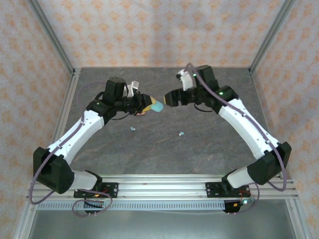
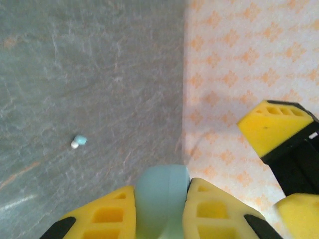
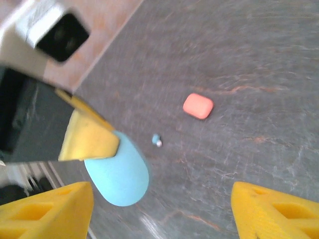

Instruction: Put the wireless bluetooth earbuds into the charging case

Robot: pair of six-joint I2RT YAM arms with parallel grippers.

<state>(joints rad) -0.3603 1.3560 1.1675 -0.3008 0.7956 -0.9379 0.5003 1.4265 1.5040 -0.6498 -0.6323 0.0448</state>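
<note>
When taken from above, shows the left pincer (image 1: 152, 105) clenched on the teal charging case (image 1: 158, 107), held above the surface (image 1: 209, 149) just over the middle of the frame, with the right pincer (image 1: 167, 98) released and close beside the case's free end. Finds one teal earbud (image 1: 132, 128) lying below the left pincer and a second teal earbud (image 1: 181, 133) lower right of centre, both well apart from the case. Through the left wrist, confirms the grip: yellow fingers (image 2: 209, 209) pressed on either side of the case (image 2: 162, 194) at bottom centre, a teal earbud (image 2: 79, 142) at left centre, the right pincer (image 2: 291, 167) at the right edge with its tips apart. Through the right wrist, puts the case (image 3: 119, 174) at lower left, pinched at one end by a finger (image 3: 92, 139) of the left pincer, with the right pincer (image 3: 159, 214) spread wide, tips at the bottom corners and nothing between them, a teal earbud (image 3: 157, 140) at centre and a salmon case (image 3: 198, 105) up and right of it. Judging by looks, expect the earbuds to be feather-light, hard, smooth and quick to roll or squirt out of a pinch; best taken across the rounded body with the very fingertips, gently, stem left free for seating. Expect the case to be rigid, glossy and rounded, so apt to swivel when pinched at one end.
</note>
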